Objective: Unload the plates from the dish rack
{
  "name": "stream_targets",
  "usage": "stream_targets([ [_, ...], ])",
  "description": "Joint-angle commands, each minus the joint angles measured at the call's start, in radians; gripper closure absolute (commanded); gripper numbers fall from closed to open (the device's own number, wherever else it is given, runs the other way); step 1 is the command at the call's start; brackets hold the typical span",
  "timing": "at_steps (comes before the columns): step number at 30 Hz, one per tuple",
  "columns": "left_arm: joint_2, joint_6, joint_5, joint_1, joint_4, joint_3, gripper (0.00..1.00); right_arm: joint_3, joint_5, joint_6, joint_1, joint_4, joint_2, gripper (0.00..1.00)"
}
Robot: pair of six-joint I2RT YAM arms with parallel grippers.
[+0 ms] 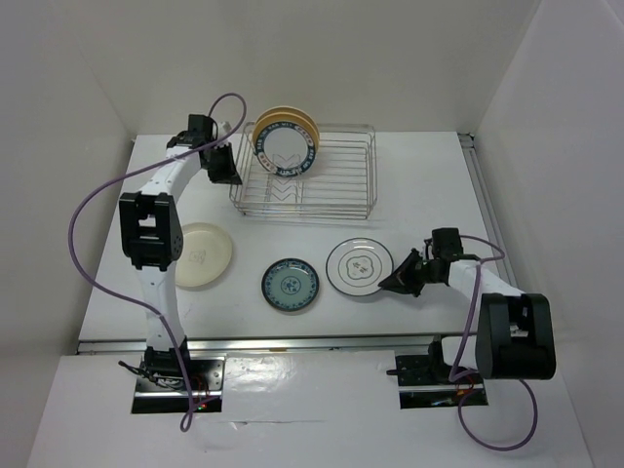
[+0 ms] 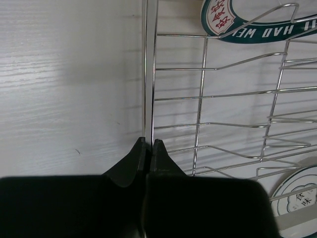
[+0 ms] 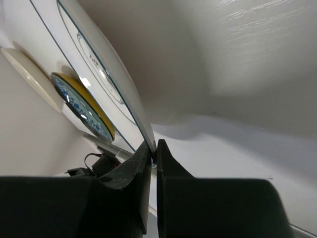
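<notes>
The silver wire dish rack [image 1: 327, 185] stands at the back of the table. A dark-blue-rimmed plate [image 1: 286, 152] stands upright at its left end, with tan plates [image 1: 283, 118] behind it. A cream plate [image 1: 202, 254], a blue-patterned plate [image 1: 290, 286] and a white plate with a thin black ring [image 1: 357, 264] lie on the table in front. My left gripper [image 1: 228, 175] is shut on the rack's left edge wire [image 2: 148, 74]. My right gripper [image 1: 392, 282] is shut on the right rim of the white plate [image 3: 94, 54].
White walls close in the table on the left, back and right. The right wrist view also shows the blue-patterned plate [image 3: 81, 106] and the cream plate [image 3: 29, 74] beyond the white one. The purple cable [image 1: 83, 224] loops left of the left arm.
</notes>
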Motion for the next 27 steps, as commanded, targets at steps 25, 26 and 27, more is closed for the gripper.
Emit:
stream_targets([
  [25, 0.044, -0.028, -0.003, -0.048, -0.163, 0.068, 1.0, 0.223, 0.22, -0.065, -0.009, -0.223, -0.021, 0.35],
  [26, 0.044, -0.029, 0.017, -0.048, -0.163, 0.068, 1.0, 0.238, 0.22, -0.065, -0.009, -0.251, -0.033, 0.32],
  [27, 0.044, -0.039, 0.026, -0.048, -0.163, 0.058, 1.0, 0.274, 0.247, -0.077, -0.009, -0.266, -0.033, 0.29],
])
